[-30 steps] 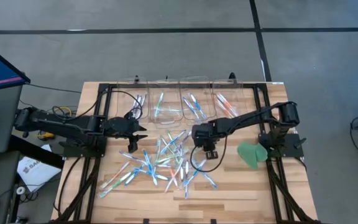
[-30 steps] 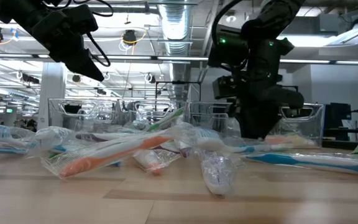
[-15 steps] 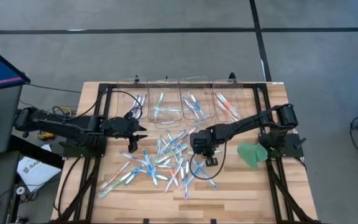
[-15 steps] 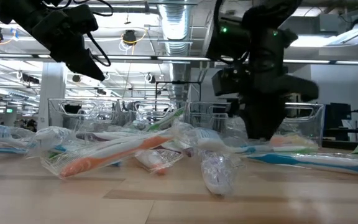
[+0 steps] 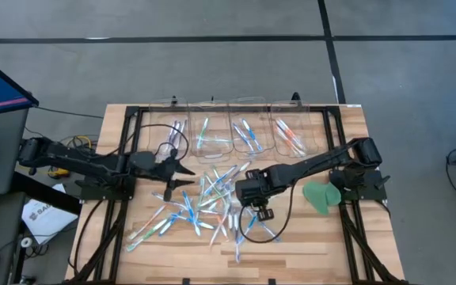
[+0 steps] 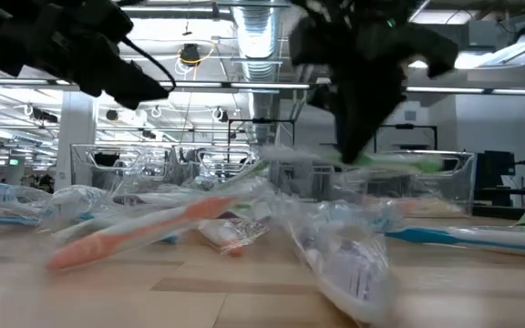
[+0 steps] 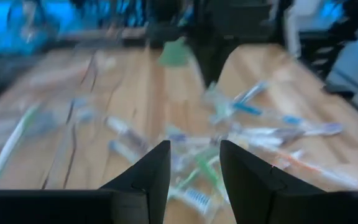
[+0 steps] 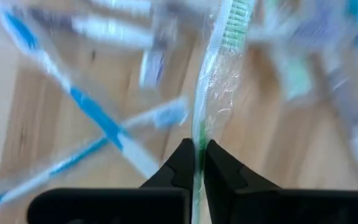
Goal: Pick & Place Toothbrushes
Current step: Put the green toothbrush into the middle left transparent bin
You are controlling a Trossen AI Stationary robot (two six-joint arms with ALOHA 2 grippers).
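Many wrapped toothbrushes lie in a loose pile point(image 5: 204, 204) on the wooden table. My right gripper point(image 5: 246, 192) hangs over the pile's right part, shut on a green toothbrush in a clear wrapper point(image 8: 219, 56). In the low view that toothbrush point(image 6: 399, 164) hangs clear of the pile. My left gripper point(image 5: 187, 171) is open above the pile's left edge and touches nothing. In the left wrist view its fingers point(image 7: 194, 165) point toward the pile. My right gripper pinches the green toothbrush between its two fingers on the wrapped handle point(image 8: 199, 134), some way from the green head point(image 8: 232, 25). The fingers come from above. The toothbrush is lifted clear and sticks out nearly level in the low view.
Four clear bins point(image 5: 232, 133) stand in a row along the table's far edge, each with a few toothbrushes inside. A lobed green object stands right of the pile. Black frame rails point(image 5: 133, 150) run along the table's left and right sides.
My right gripper has moved toward the table's near-left over the pile, then risen with the green toothbrush lifted clear in it. Nearby toothbrushes in the pile have shifted. My left gripper has moved a little right and nearer, toward the pile.
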